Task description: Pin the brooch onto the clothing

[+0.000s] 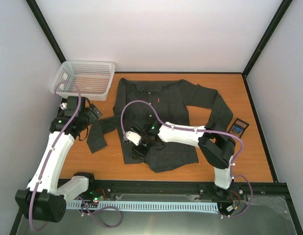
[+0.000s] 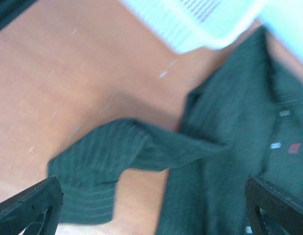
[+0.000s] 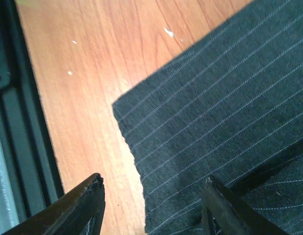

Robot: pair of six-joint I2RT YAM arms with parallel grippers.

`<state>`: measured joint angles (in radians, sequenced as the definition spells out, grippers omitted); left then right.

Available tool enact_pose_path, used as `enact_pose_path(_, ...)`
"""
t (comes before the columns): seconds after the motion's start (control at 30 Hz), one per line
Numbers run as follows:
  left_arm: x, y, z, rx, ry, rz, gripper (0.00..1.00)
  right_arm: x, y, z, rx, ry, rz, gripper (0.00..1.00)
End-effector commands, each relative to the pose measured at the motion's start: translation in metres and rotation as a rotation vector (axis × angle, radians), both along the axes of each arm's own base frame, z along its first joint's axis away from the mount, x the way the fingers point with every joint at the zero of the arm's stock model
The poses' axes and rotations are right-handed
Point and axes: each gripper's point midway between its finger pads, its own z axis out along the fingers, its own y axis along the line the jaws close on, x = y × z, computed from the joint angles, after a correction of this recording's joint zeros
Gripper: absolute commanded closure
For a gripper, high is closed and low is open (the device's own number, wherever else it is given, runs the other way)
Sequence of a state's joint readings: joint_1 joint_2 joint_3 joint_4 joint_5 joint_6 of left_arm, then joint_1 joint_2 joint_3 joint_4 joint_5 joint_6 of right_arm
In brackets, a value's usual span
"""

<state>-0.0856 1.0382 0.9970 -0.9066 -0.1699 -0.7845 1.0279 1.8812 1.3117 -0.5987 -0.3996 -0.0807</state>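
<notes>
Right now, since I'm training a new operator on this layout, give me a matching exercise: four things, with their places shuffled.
Things:
1 white basket
2 shirt
3 small dark box
4 right arm's fingers

Places:
A above the shirt's near hem corner
B far left corner of the table
C spread across the table's middle
D near the table's right edge, beside a sleeve

Pairs: 1-B, 2-C, 3-D, 4-A
</notes>
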Motion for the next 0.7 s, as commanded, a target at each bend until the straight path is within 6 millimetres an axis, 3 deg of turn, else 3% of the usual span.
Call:
enact_pose_path(0.0,0.019,-0.012,0.08,0.015,-0.299,-0.133,0.0,0.0,-0.011,-0.019,-0.148,-0.016,-0.016,0.46)
enact_pose_path(0.13,0.019,-0.018,0.111,0.008,-0.432,-0.176,0.0,0.003,0.003,-0.032,-0.205,-0.009,-0.047,0.5)
enact_pose_path(0.3,0.017,-0.029,0.131,-0.016,-0.506,-0.234,0.0,0.005,0.006,-0.05,-0.299,-0.046,-0.063,0.51)
enact_pose_path(0.53,-0.002,-0.024,0.172,0.034,-0.627,-0.245,0.0,-0.035,0.045,-0.066,-0.333,-0.007,0.082,0.51)
enact_pose_path(0.6,-0.01,-0.019,0.189,0.063,-0.666,-0.227,0.0,-0.047,0.066,-0.051,-0.266,0.029,0.163,0.51)
enact_pose_path(0.67,-0.02,-0.013,0.209,0.094,-0.712,-0.207,0.0,-0.06,0.094,-0.012,-0.109,0.089,0.239,0.5)
